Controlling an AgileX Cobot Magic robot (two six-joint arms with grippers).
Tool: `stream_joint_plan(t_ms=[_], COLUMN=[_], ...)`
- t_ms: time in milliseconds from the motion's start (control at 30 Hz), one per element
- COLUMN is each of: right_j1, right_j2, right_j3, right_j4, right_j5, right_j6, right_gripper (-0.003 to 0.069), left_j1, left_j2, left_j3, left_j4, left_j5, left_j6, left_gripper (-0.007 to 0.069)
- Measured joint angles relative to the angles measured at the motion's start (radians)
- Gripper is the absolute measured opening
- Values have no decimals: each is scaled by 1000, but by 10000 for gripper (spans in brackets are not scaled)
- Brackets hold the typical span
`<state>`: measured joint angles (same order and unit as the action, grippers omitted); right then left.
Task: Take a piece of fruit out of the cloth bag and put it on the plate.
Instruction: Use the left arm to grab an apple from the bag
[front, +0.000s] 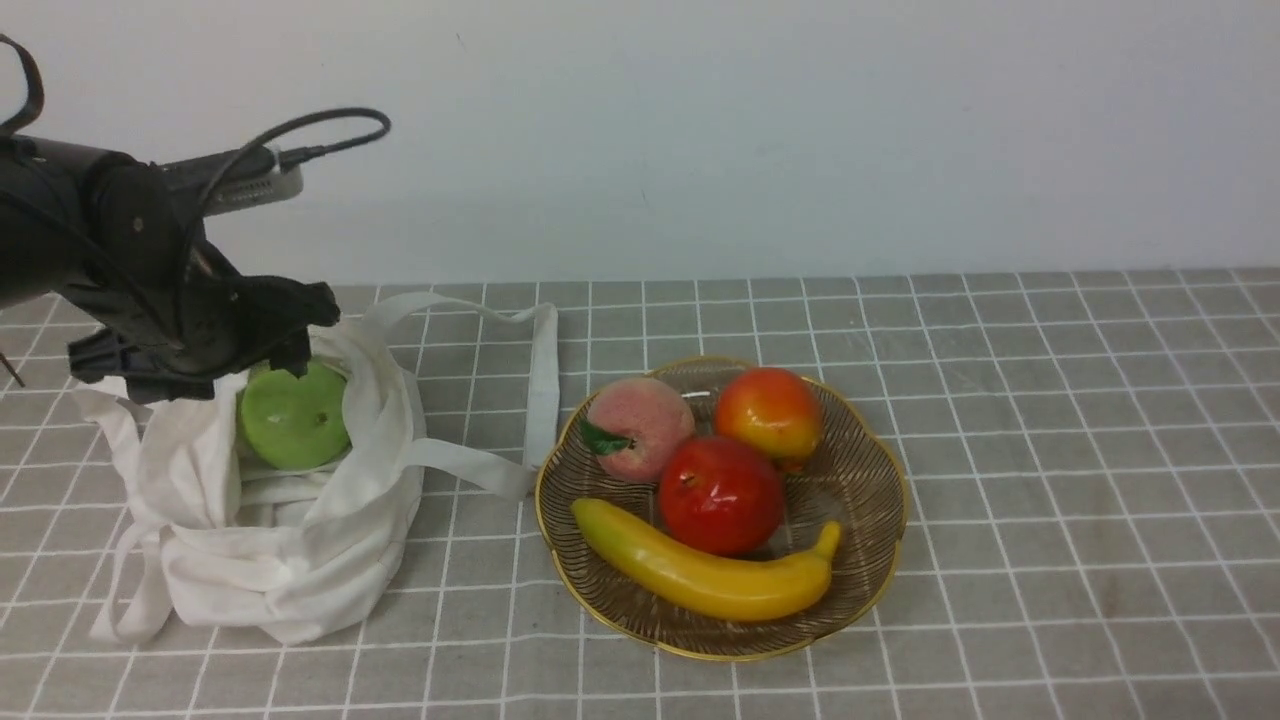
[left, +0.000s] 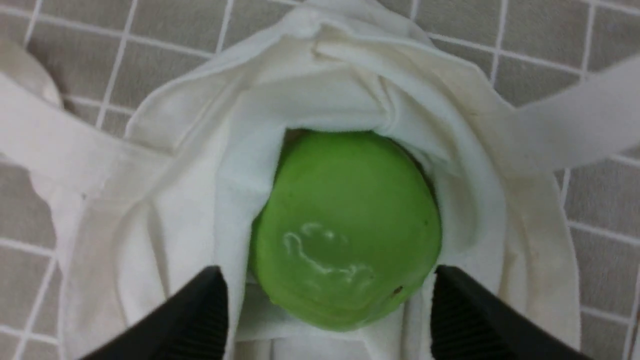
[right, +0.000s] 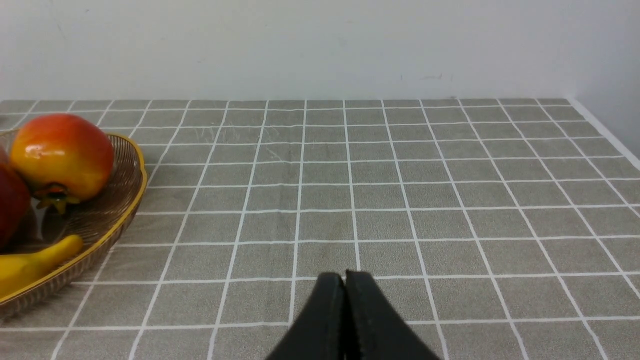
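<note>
- left wrist view: the green apple sits in the mouth of the cloth bag, top half bare, white folds hugging it all round
- left gripper hangs right over it, jaws spread wide, one black finger on each side of the apple; they aren't clamped on it, and bag cloth lies between each finger and the fruit
- it's pretty much round, so no real long axis; in the front view its little dimple faces sideways toward the camera, not up, so it's lying on its side
- what's in the way: the bag's rim bunches up around the apple, with a thick fold across its far side
- front view: the bag slumps on the grey checked tablecloth at the left, with the plate just to its right; one long strap loops over and ends against the plate's gold rim
- the plate already holds a peach, a red apple, an orange-red fruit and a banana along the near side, so only a bit of bare rib on its right
- right wrist view: right gripper has its fingers pressed together, nothing in them, over bare cloth well right of the plate
</note>
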<state>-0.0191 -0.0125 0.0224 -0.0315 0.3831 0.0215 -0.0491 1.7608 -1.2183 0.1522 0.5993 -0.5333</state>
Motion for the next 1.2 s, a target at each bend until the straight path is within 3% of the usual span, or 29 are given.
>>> stream_joint_plan(t_ms=[167,500,767,1200], right_j1=[0,0,0,0], right_j2=[0,0,0,0], right_j3=[0,0,0,0], right_j4=[0,0,0,0], right_j5=[0,0,0,0], right_j6=[0,0,0,0], right_gripper=[-18,-18,-18,-18], left_j1=[3,14,24,25], left_j2=[63,113,39,-117], left_j3=[0,-1,-1,-1], left_j4=[-2,-100,-116,-152], left_j5=[-5,-65,-23,155], left_j6=[-96,-190,-105,-90], left_gripper=[602,602,558,547])
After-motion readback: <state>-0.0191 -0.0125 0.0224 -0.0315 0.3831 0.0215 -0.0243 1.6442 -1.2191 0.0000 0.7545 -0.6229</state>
